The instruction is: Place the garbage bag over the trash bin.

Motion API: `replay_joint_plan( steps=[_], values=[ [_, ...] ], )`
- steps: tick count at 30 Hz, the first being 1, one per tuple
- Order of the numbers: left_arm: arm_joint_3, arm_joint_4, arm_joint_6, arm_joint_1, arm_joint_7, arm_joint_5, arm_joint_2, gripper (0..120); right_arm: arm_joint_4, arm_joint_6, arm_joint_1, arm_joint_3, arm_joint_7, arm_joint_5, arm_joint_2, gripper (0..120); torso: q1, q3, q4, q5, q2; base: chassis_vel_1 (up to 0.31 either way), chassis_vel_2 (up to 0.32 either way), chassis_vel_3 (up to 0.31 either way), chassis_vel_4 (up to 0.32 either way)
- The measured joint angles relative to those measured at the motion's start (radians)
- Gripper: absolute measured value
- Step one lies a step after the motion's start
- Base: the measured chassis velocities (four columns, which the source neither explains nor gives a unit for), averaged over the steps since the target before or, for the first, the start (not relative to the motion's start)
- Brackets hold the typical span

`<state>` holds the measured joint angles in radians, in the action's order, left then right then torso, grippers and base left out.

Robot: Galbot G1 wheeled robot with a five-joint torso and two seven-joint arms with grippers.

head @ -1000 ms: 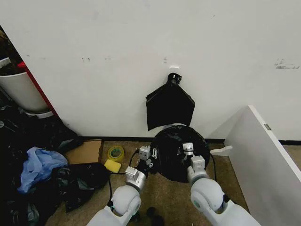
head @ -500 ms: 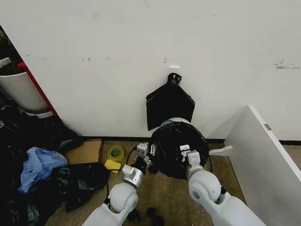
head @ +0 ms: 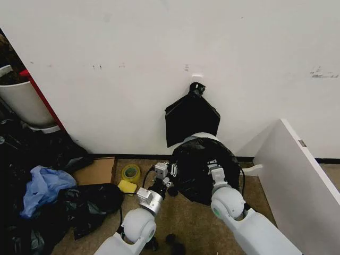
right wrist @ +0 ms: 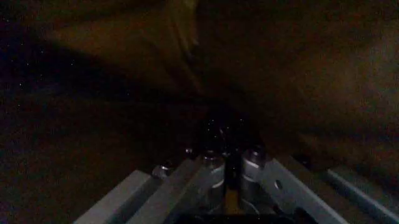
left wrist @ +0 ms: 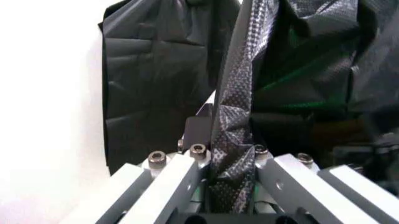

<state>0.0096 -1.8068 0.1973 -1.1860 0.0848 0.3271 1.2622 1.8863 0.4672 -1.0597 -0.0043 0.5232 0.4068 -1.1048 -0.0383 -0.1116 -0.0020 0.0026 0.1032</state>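
Clamping one garbage bag (head: 201, 169), two grippers, left (head: 166, 173) and right (head: 215, 169), flank one trash bin (head: 204, 136).

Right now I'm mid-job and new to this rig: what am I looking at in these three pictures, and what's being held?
The wide picture looks down from the robot's head; the other two come from cameras on its wrists. The left gripper and the right gripper sit on either side of the garbage bag, which drapes over the trash bin by the wall. In the left wrist picture, its jaws are shut on a fold of the bag. The right wrist picture is dark; its jaws look shut on the bag too. A flat black bundle hangs on the wall above.
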Motion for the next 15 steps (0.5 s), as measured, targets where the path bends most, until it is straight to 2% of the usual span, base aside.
replay_joint_plan(
  steps=[6, 12, 15],
  values=[
    [0.007, 0.007, -0.002, 0.005, 0.001, 0.000, 0.003, 2, 0.019, -0.027, -0.034, -0.014, -0.006, 0.001, -0.003, 0, 0.000, 0.000, -0.0002, 0.0000, 0.000, 0.000, 0.000, 0.000, 0.000],
    [0.018, 0.006, -0.002, -0.010, -0.002, -0.001, 0.006, 2, -0.078, -0.128, -0.006, -0.015, -0.018, -0.079, -0.048, 0, 0.000, 0.000, 0.0000, 0.0001, 0.000, 0.000, 0.000, 0.000, 0.000],
    [0.017, -0.004, -0.002, -0.017, -0.003, -0.001, 0.005, 2, -0.119, -0.133, 0.012, -0.014, -0.012, -0.106, -0.066, 0, 0.000, 0.000, 0.0000, 0.0001, 0.000, 0.000, 0.000, 0.000, 0.000]
  ],
)
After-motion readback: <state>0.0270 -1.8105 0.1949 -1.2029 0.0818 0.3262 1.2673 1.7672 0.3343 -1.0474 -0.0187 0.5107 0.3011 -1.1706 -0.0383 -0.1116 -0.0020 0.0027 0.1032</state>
